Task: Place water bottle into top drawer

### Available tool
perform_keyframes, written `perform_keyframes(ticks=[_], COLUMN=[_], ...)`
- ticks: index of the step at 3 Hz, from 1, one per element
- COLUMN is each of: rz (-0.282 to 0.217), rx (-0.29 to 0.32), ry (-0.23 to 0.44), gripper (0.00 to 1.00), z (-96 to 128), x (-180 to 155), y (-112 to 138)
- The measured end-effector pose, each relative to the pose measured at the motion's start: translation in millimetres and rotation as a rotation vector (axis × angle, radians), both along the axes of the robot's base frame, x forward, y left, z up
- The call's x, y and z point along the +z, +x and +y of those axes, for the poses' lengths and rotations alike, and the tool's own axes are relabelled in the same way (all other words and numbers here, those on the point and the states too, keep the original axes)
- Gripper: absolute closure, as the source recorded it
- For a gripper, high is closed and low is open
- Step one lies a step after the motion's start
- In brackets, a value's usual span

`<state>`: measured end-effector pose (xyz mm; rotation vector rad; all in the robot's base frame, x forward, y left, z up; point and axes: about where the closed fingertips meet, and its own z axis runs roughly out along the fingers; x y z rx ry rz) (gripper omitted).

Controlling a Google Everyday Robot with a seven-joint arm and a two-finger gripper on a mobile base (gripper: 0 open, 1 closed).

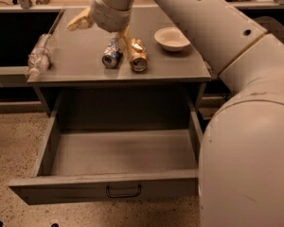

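The water bottle, clear and crinkled, lies on its side at the left edge of the grey table top. The top drawer is pulled fully out below the table, its inside bare, with a small dark loop handle on its front. My gripper hangs over the back middle of the table, open and empty. One finger points left toward the bottle, the other finger points down between the cans. It is to the right of the bottle and apart from it.
A blue-silver can and a gold-brown can lie side by side mid-table. A white bowl stands at the back right. My large arm covers the right of the view. Speckled floor lies on the left.
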<state>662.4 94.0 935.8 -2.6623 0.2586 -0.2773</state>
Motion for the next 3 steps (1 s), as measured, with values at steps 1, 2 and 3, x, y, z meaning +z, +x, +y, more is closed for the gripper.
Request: perform_keyframes(ticks=[1,2,3], rz=[0.0,-0.027,-0.102], rx=[0.0,0.004,0.035], ry=[0.0,0.039,0.137], gripper=[0.0,0.0,0.0], z=[0,7,29], x=[0,0,7], y=[0,12,47])
